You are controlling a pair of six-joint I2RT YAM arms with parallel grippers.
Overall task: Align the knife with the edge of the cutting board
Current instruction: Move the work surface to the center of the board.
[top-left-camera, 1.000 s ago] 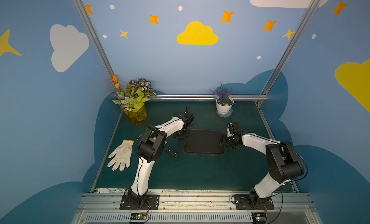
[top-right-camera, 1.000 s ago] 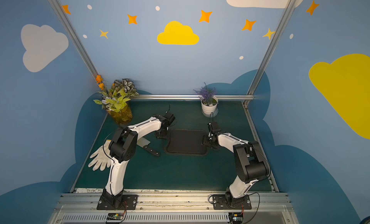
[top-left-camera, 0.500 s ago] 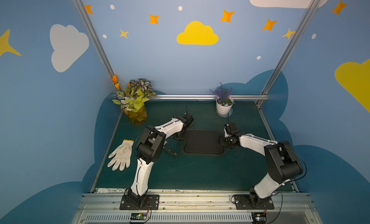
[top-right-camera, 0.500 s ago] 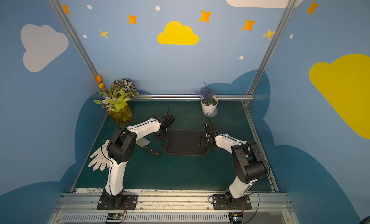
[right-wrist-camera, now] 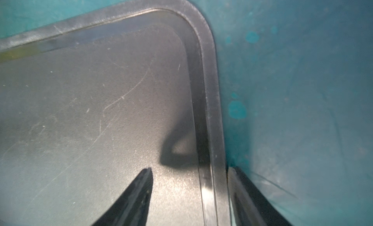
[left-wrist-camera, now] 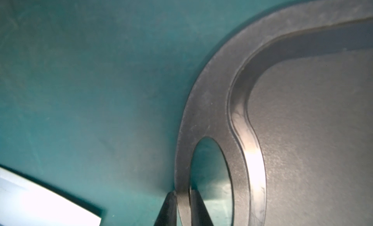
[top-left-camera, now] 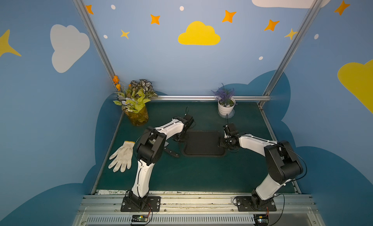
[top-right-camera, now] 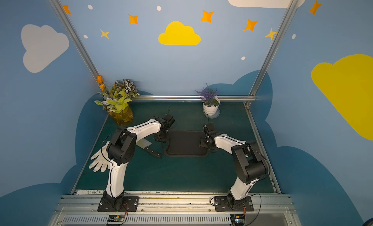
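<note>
Knife point(top-right-camera: 149, 147) lies slantwise on the tabletop point(top-left-camera: 191, 174) beside the board's point(top-left-camera: 201, 142) slotted end, handle toward the near corner, nearest the left arm point(top-left-camera: 173, 127). Left pincer point(left-wrist-camera: 182, 193) is pinched tight on the slot's rim. Right pincer point(right-wrist-camera: 189, 170) straddles the opposite edge, half spread. Both top views show the handle; the left wrist view catches only a blade corner.

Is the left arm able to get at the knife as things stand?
Probably yes, but not at once: the left gripper is shut on the cutting board at its slot rim. The knife lies uncovered on the mat nearby; release comes first.
</note>
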